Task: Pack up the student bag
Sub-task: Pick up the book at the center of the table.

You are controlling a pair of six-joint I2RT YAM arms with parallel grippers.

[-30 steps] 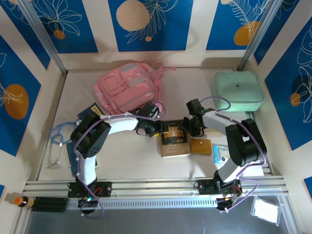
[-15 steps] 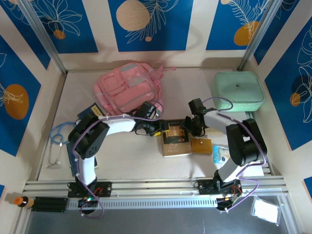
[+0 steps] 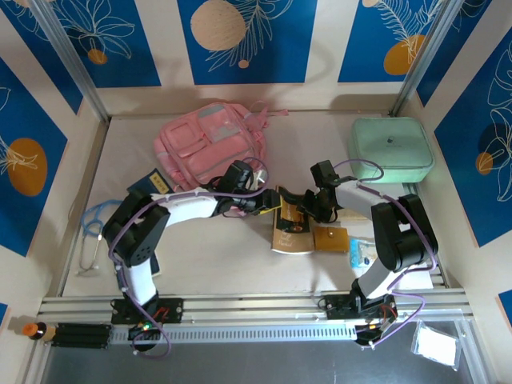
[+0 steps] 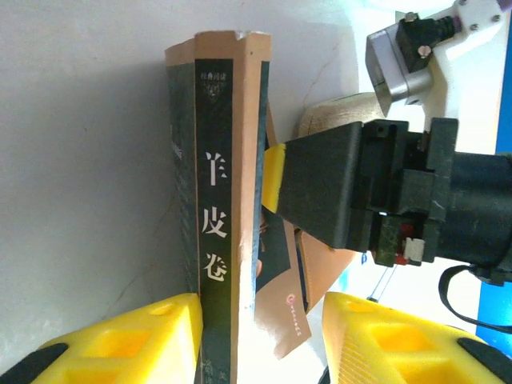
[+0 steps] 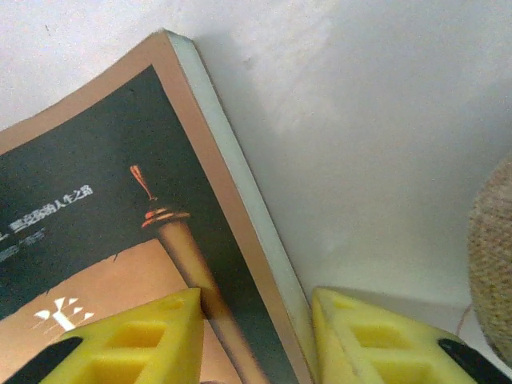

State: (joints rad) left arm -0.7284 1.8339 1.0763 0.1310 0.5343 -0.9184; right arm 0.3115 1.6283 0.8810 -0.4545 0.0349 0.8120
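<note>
**Desk:** Where is the student bag on your feed?

**Operator:** From overhead I see the student bag lying flat at the back of the surface, left of centre and close to the rear wall. It is soft pink fabric, front face up, with grey-trimmed pockets and zippers. Its pink straps bunch at the far right corner.

**Desk:** And the end effectors?

**Operator:** Both sit at a book tipped up on edge, near the bag's near right corner but apart from it. My left end effector straddles the spine. One yellow finger lies against it and the other stands a sliver off the curling cover, so I cannot tell whether it is clamped. My right end effector straddles the book's page edge from the other side. Whether it grips, I cannot tell either.

**Desk:** Room around the bag?

**Operator:** Bare surface runs between the bag and the mint-green case at the back right, and in front of the book toward the rail. A dark blue item lies just beside the bag's near left corner. A stethoscope lies near the left wall, and a small brown wallet sits just right of the book.
</note>
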